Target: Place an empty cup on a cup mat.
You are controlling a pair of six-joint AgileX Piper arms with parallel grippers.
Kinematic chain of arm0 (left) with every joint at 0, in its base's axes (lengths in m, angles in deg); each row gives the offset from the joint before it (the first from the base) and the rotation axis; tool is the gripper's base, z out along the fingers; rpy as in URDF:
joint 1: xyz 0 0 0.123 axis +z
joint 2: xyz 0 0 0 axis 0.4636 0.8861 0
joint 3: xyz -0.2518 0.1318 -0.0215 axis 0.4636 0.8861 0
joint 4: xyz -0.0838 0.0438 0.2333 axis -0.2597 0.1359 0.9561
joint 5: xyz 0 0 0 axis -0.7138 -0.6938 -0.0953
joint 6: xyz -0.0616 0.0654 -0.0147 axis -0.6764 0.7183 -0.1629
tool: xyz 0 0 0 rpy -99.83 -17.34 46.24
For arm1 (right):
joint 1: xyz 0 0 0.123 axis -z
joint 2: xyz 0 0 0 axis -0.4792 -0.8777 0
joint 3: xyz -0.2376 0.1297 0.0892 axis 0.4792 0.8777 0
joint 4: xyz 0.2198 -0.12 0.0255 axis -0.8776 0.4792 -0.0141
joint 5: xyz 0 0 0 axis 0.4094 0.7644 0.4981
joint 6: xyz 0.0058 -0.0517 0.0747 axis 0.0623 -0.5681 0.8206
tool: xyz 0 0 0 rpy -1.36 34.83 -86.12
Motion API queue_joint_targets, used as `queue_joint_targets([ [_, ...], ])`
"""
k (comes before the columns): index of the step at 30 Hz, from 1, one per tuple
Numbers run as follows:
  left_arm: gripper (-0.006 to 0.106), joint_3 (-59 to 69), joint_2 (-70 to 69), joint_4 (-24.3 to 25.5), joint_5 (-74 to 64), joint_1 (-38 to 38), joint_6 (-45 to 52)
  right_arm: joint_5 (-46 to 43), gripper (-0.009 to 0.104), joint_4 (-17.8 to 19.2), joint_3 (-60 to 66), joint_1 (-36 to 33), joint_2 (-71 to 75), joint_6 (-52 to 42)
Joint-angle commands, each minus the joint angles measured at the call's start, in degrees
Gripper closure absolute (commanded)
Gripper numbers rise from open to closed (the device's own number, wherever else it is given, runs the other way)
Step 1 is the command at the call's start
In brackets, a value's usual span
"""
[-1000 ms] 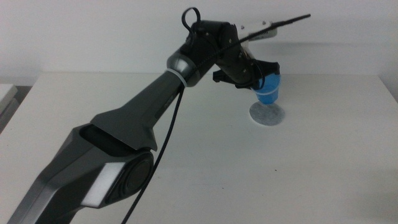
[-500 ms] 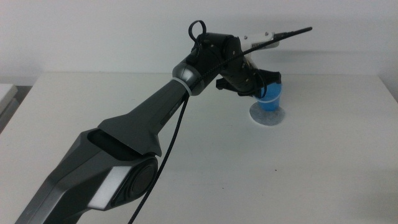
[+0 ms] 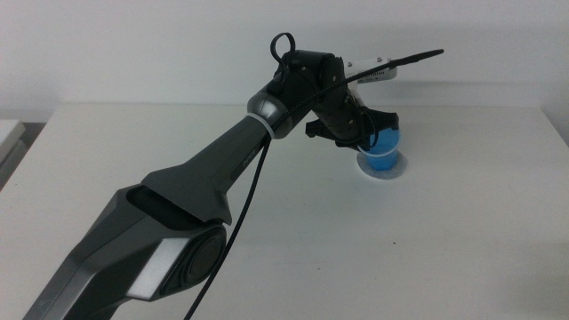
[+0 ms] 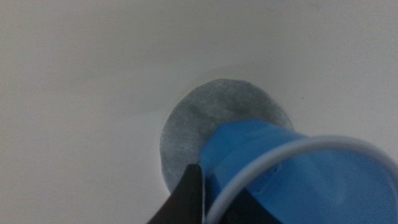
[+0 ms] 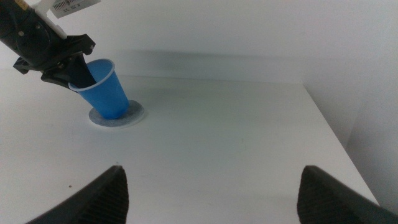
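The blue cup [image 3: 384, 155] stands slightly tilted with its base down on the grey cup mat [image 3: 399, 169], right of centre toward the back of the white table. My left gripper [image 3: 372, 130] is shut on the cup's pale rim, one jaw inside and one outside. In the left wrist view the cup [image 4: 280, 162] covers part of the mat [image 4: 199, 124], held by the left gripper [image 4: 211, 194]. The right wrist view shows the cup [image 5: 106, 94], the mat [image 5: 134, 116] and the left gripper [image 5: 73, 70]. My right gripper [image 5: 212, 173] is open and empty, well away from the cup.
The white table [image 3: 444, 231] ends at a wall behind the cup. Its back edge [image 5: 336, 140] runs close past the mat. A white object [image 3: 7, 133] lies at the far left edge.
My left gripper has lowered the cup from just above the mat down onto it. The arm has stretched a little further out.
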Motion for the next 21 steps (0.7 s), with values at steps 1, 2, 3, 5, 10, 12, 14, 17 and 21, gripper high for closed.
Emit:
queue_joint_targets([
  [1, 0.092, -0.17, -0.07, -0.1, -0.71, -0.31, -0.25, -0.29, 0.002, 0.34, 0.19, 0.38, 0.28, -0.23],
  [2, 0.091, -0.17, -0.07, -0.1, -0.96, -0.31, 0.07, -0.29, 0.002, 0.34, 0.19, 0.38, 0.28, -0.23],
  [3, 0.089, -0.17, -0.07, -0.1, -0.96, -0.31, 0.19, -0.29, 0.002, 0.34, 0.19, 0.38, 0.28, -0.23],
  [5, 0.086, -0.17, -0.07, -0.1, -0.96, -0.31, 0.45, -0.29, 0.002, 0.34, 0.19, 0.38, 0.28, -0.23],
  [10, 0.076, -0.17, -0.07, -0.26, -0.03, -0.31, 1.05, -0.29, 0.002, 0.34, 0.19, 0.38, 0.28, -0.23],
  [12, 0.07, -0.17, -0.07, -0.26, 0.42, -0.31, 1.04, -0.29, 0.002, 0.34, 0.19, 0.38, 0.28, -0.23],
  [14, 0.06, -0.39, -0.07, -0.26, 0.67, -0.31, 1.18, -0.29, 0.002, 0.34, 0.19, 0.38, 0.28, -0.23],
  [17, 0.043, -0.84, -0.07, -0.26, 0.88, -0.31, 1.56, -0.29, 0.002, 0.34, 0.19, 0.38, 0.28, -0.23],
  [21, 0.02, -0.81, -0.54, -0.26, 1.59, -0.31, 2.71, -0.29, 0.002, 0.34, 0.19, 0.38, 0.28, -0.23],
])
